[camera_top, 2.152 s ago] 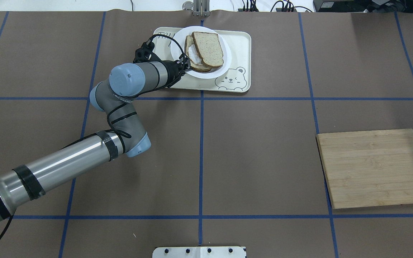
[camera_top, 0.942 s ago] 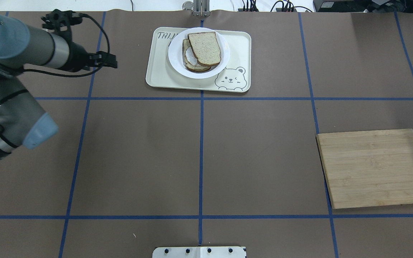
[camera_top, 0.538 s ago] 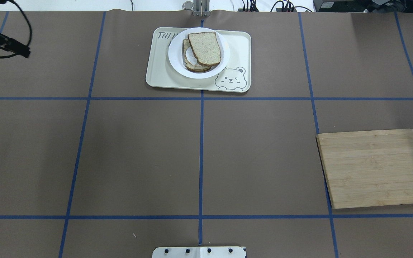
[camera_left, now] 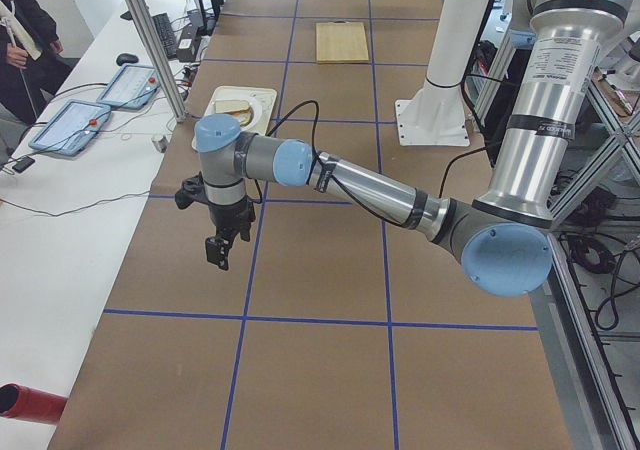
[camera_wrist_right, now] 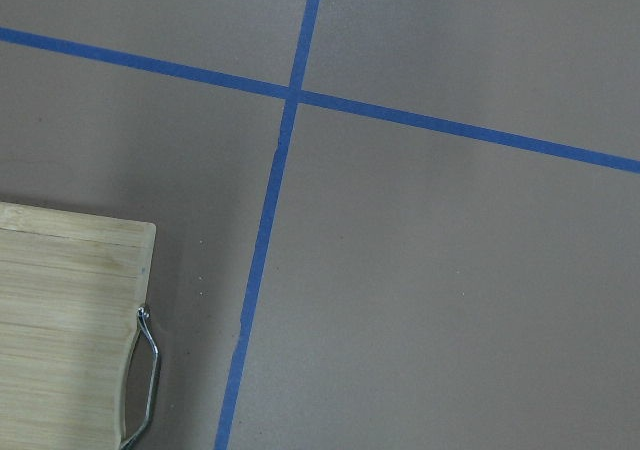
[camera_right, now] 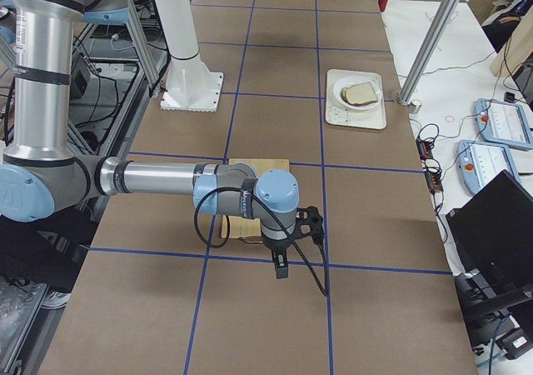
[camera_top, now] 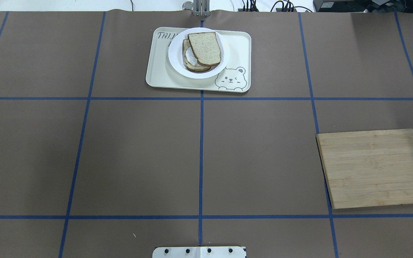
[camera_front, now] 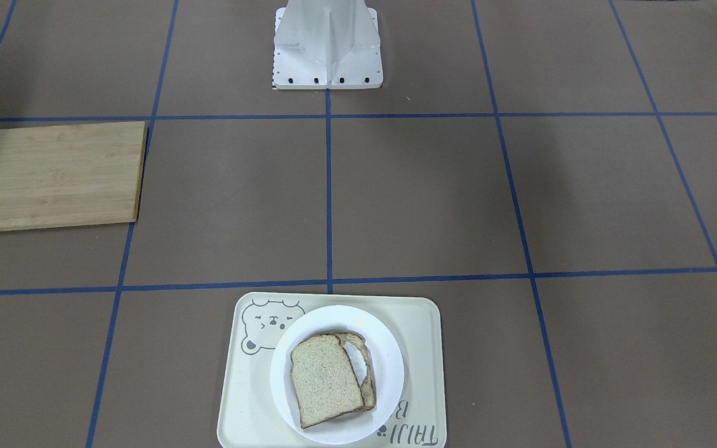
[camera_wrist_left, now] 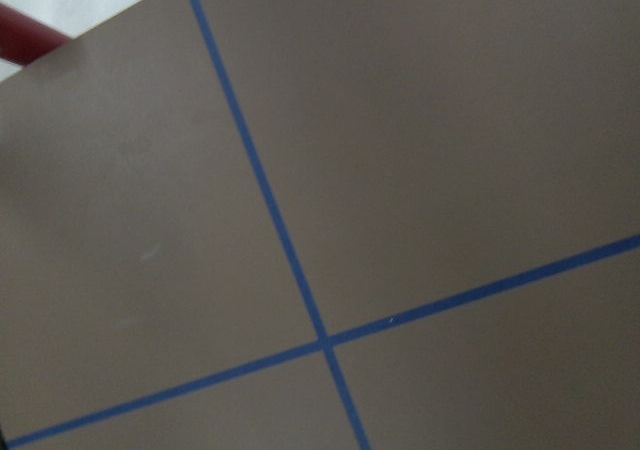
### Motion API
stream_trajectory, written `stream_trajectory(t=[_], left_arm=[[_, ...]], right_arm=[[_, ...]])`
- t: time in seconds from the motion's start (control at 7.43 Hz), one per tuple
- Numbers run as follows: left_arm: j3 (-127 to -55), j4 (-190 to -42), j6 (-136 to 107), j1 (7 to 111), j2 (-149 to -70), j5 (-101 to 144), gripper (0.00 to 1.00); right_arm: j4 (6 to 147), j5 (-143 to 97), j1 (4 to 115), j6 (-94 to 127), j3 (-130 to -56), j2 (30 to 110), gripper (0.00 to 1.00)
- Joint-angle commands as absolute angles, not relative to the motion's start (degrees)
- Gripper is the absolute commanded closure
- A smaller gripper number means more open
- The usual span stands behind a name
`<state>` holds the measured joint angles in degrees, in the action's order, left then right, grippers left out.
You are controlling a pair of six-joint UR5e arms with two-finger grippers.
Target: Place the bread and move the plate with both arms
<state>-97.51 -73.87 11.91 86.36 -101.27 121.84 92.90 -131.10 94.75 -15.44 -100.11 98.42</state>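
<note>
Seemed basically done: the bread slice (camera_top: 204, 47) lay atop another slice on the white plate (camera_top: 175, 59), on the bear tray (camera_top: 156, 77) at the surface's far middle, with the left hand (camera_left: 216, 253) and right hand (camera_right: 280, 267) hovering well away (left open, couldn't tell if the right was open or closed), so next was probably just parking.

You see the left gripper (camera_left: 218, 258) and right gripper (camera_right: 281, 270) only small, the left open, the right's grip unclear; the bread (camera_top: 204, 47) covers most of the lower slice (camera_top: 192, 66).

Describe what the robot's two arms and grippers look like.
Left arm and right arm: silver tubes with black tape bands, grey links, light-blue joint caps. Left gripper and right gripper: black, two slim fingers. A black cable loops along each wrist.
</note>
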Motion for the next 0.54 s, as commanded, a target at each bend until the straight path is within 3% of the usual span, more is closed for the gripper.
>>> stream_trajectory(t=[0.0, 0.4], left_arm=[[-97.38, -74.06, 13.27, 89.81, -95.39, 122.95, 0.01], [-97.47, -79.45, 13.1, 92.63, -90.88, 131.66, 0.01]], right_arm=[[92.9, -131.39, 94.75, -15.47, -100.19, 98.35, 0.0], [92.9, -131.57, 94.75, -15.21, -100.2, 98.17, 0.0]])
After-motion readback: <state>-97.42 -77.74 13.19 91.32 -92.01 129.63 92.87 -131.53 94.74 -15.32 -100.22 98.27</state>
